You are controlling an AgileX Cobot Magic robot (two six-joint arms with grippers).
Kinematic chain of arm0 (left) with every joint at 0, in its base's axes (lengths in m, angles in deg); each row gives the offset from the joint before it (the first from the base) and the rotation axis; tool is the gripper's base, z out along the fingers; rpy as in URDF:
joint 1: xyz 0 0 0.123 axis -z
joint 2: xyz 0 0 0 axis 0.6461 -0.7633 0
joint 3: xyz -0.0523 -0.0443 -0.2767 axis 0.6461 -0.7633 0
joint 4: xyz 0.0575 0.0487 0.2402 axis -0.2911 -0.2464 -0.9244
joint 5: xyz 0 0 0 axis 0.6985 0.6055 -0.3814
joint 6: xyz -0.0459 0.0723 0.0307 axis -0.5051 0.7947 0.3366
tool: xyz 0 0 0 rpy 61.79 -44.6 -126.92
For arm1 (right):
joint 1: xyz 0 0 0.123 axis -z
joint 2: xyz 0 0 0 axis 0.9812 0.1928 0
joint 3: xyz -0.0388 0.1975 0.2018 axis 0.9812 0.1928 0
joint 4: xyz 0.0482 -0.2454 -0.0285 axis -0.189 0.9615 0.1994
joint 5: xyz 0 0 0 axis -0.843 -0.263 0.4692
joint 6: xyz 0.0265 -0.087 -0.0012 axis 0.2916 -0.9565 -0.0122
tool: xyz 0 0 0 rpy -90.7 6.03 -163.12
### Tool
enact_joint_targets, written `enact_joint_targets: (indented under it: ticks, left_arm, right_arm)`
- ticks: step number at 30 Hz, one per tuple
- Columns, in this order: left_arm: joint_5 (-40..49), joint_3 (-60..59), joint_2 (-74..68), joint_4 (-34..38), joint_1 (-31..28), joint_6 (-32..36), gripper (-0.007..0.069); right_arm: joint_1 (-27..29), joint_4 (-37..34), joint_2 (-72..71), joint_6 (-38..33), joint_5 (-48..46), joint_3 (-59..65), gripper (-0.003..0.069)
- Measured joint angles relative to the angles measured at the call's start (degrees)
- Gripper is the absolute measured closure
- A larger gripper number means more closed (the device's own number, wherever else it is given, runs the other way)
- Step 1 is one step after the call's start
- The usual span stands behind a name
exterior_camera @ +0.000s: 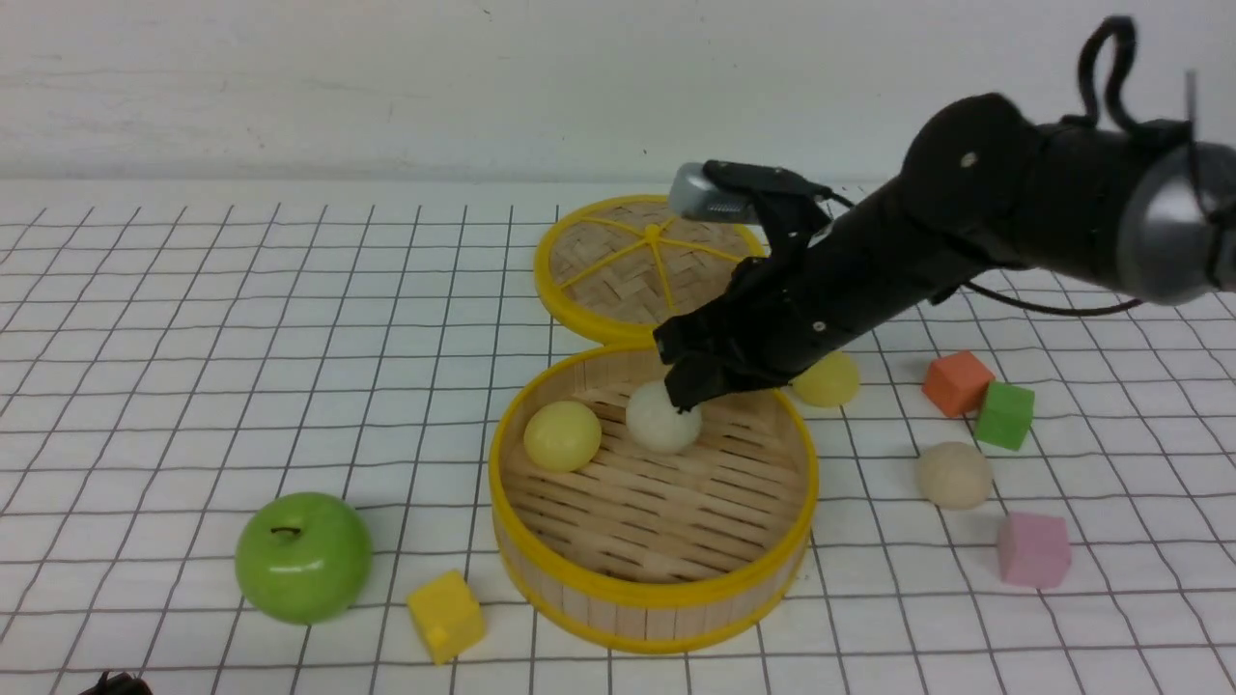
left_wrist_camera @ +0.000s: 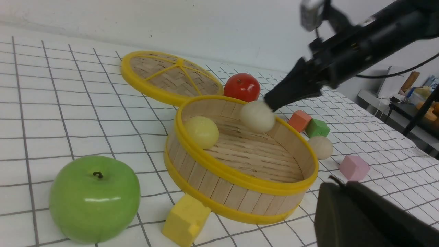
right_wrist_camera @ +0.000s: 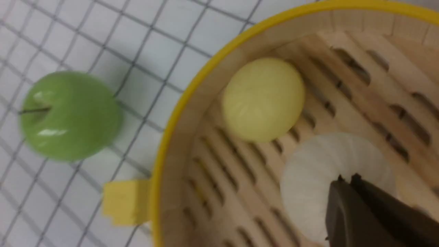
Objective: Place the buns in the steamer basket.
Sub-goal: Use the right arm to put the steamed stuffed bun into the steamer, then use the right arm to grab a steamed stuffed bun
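The steamer basket [exterior_camera: 657, 608] [left_wrist_camera: 240, 185] stands at the middle front of the table. A pale yellow bun [exterior_camera: 562, 436] [right_wrist_camera: 262, 99] lies on its slatted floor. My right gripper [exterior_camera: 686, 396] [right_wrist_camera: 347, 177] reaches into the basket from the right, its tips pinched shut on the top of an off-white bun [exterior_camera: 666, 425] [left_wrist_camera: 257, 118] near the far wall. Whether that bun rests on the floor I cannot tell. Another yellow bun [exterior_camera: 828, 379] sits behind the basket's right rim, partly hidden by the arm. A beige bun [exterior_camera: 954, 475] lies further right. My left gripper [left_wrist_camera: 339, 181] is shut and empty.
The flat woven lid [exterior_camera: 642, 265] lies behind the basket, with a red apple [left_wrist_camera: 242, 87] next to it. A green apple [exterior_camera: 303, 557] and a yellow cube [exterior_camera: 445, 615] sit at the front left. Orange [exterior_camera: 957, 382], green [exterior_camera: 1004, 415] and pink [exterior_camera: 1033, 550] cubes surround the beige bun.
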State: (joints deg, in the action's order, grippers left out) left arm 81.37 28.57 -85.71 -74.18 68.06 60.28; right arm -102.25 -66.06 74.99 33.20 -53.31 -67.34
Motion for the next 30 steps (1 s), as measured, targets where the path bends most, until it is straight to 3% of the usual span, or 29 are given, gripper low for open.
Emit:
enact_joint_targets:
  ticks: [4,8,12,15,19,24,26,30]
  left_arm:
    - [0.00,0.00,0.00,0.00,0.00,0.00,0.0608]
    - [0.00,0.00,0.00,0.00,0.00,0.00,0.0608]
    - [0.00,0.00,0.00,0.00,0.00,0.00,0.0608]
    - [0.00,0.00,0.00,0.00,0.00,0.00,0.0608]
    - [0.00,0.00,0.00,0.00,0.00,0.00,0.0606]
    - [0.00,0.00,0.00,0.00,0.00,0.00,0.0601]
    - [0.00,0.00,0.00,0.00,0.00,0.00,0.0598]
    - [0.00,0.00,0.00,0.00,0.00,0.00,0.0595]
  right_arm:
    - [0.00,0.00,3.63,-0.62,1.78,-0.88,0.0615]
    - [0.00,0.00,5.25,-0.76,1.99,-0.95,0.0491]
    - [0.06,0.52,3.67,-0.76,-1.92,-1.70,0.0281]
    - [0.75,2.95,0.36,-0.31,-7.02,-3.51,0.0210]
    - [3.58,14.03,-4.06,7.60,-10.90,-5.67,0.0232]
    - [6.53,28.36,-2.43,18.97,-13.03,-5.82,0.0393]
    - [6.96,30.34,-0.60,20.46,-12.45,-6.01,0.0434]
    - [7.47,30.49,3.55,20.73,-11.21,-9.07,0.0435]
